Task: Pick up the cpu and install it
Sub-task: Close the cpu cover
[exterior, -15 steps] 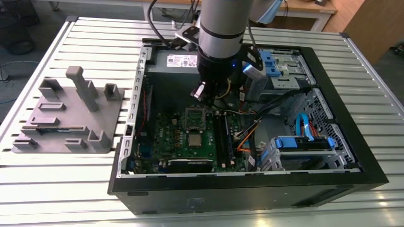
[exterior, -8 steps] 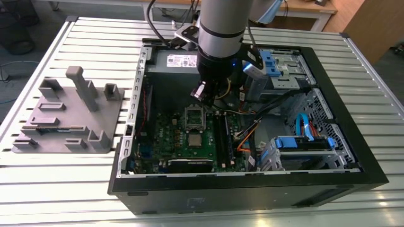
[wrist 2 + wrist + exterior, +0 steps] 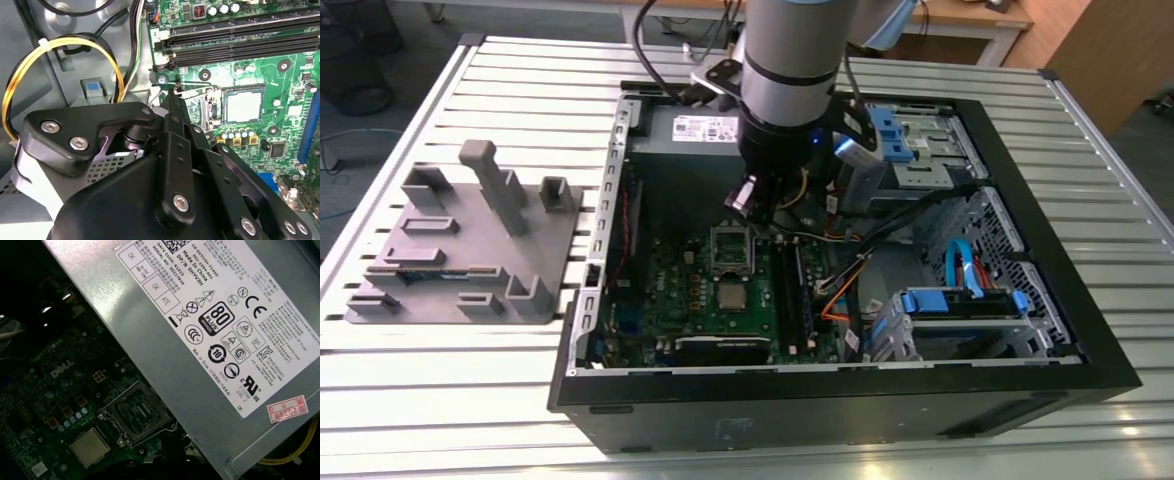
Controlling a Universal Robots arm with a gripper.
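Observation:
The cpu (image 3: 731,294) is a small silvery square lying flat in its socket on the green motherboard (image 3: 670,285); it also shows in both wrist views (image 3: 243,104) (image 3: 90,447). The socket's metal frame (image 3: 731,247) stands flipped up beside the chip, and is seen from another angle in the first wrist view (image 3: 137,412). My gripper (image 3: 750,200) hangs inside the case above the frame's far end. In the second wrist view its black fingers (image 3: 176,130) meet in a thin tip (image 3: 173,98), shut with nothing between them, close to the thin wire lever (image 3: 192,89) beside the socket.
The open black computer case (image 3: 854,395) lies on a slatted metal table (image 3: 454,400). A grey plastic fixture (image 3: 454,250) stands at the exterior view's left. Around the socket are a power supply box (image 3: 200,315), yellow cables (image 3: 50,47), memory slots (image 3: 240,37) and blue drive cages (image 3: 961,300).

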